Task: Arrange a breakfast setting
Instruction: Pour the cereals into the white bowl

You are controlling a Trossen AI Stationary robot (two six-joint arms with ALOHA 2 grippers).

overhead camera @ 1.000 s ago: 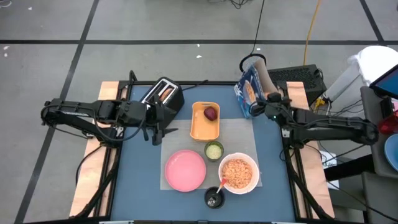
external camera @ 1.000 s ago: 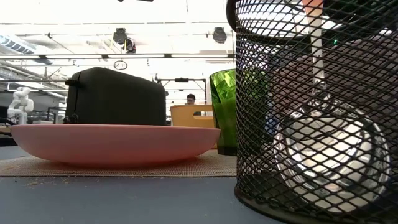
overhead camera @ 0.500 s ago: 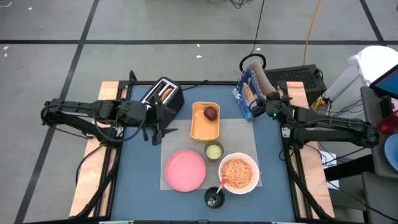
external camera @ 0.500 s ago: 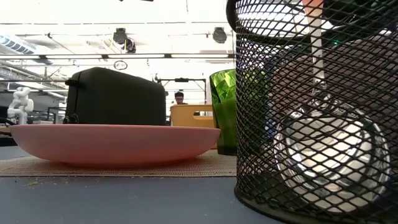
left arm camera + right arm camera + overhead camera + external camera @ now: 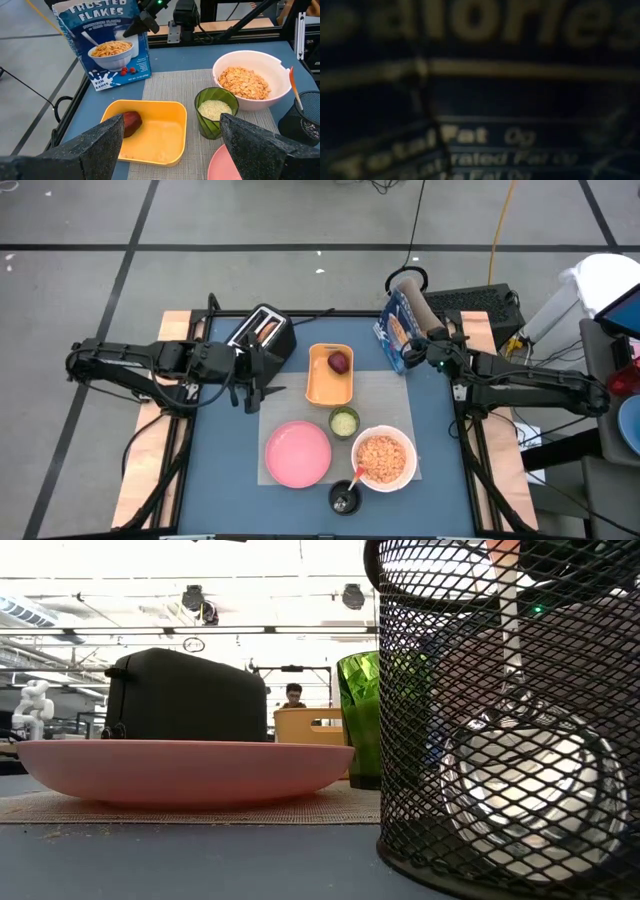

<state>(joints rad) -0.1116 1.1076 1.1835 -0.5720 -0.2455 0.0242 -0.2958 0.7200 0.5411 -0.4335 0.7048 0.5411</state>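
Note:
The blue cereal box (image 5: 398,328) stands at the table's far right and also shows in the left wrist view (image 5: 107,47). My right gripper (image 5: 420,352) is half open around it. The orange tray (image 5: 330,375) holds the dark-red fruit (image 5: 340,362). Near it, on a grey mat, are the green cup (image 5: 344,421), the white bowl of flakes (image 5: 383,458) and the pink plate (image 5: 298,453). The red-handled spoon (image 5: 357,477) stands in a black mesh holder (image 5: 345,497). Toast (image 5: 267,328) sits down in the toaster (image 5: 262,335). My left gripper (image 5: 170,145) is open and empty beside the toaster. My right gripper holds the cereal box at its upper part, by the narrow side toward the table's right (image 5: 144,35). One finger (image 5: 136,27) lies on the printed front; the other is hidden behind the box. The fingers slant down from the table's right. The box's bottom (image 5: 120,80) is on the table.
The black-and-silver toaster stands at the far left, close to my left gripper (image 5: 250,380). The grey mat (image 5: 385,395) covers the table's middle. The mesh holder (image 5: 510,710) fills the right of the low view.

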